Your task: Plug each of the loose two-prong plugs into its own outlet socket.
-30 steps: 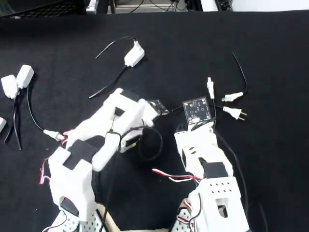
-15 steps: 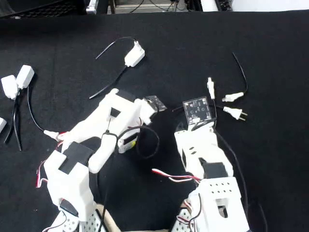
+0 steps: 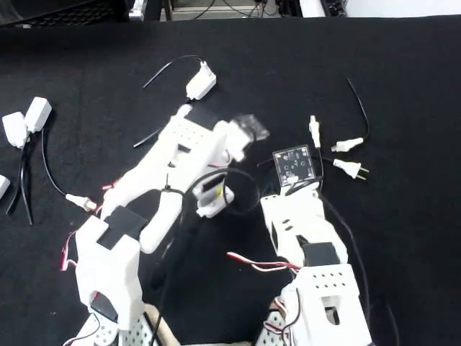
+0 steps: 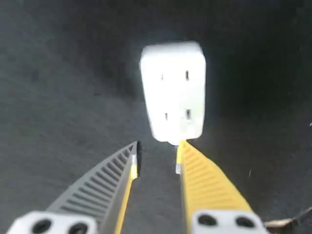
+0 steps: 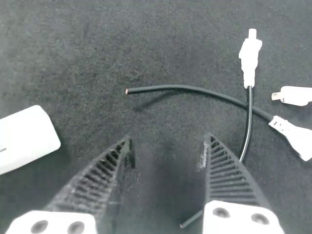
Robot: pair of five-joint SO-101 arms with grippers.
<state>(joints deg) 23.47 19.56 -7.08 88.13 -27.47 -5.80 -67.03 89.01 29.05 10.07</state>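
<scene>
Just beyond the left fingers [image 4: 207,180], narrowly parted and empty, lies the outlet socket [image 4: 173,92], long axis running straight away from them; the right fingers [image 5: 229,170], open, sit nearer a loose two-prong plug [image 5: 250,53].

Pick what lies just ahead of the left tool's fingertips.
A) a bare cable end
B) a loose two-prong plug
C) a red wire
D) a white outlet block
D: the left wrist view shows a white outlet block with two pairs of slots, lying on the black cloth just beyond the open, empty left tool.
</scene>
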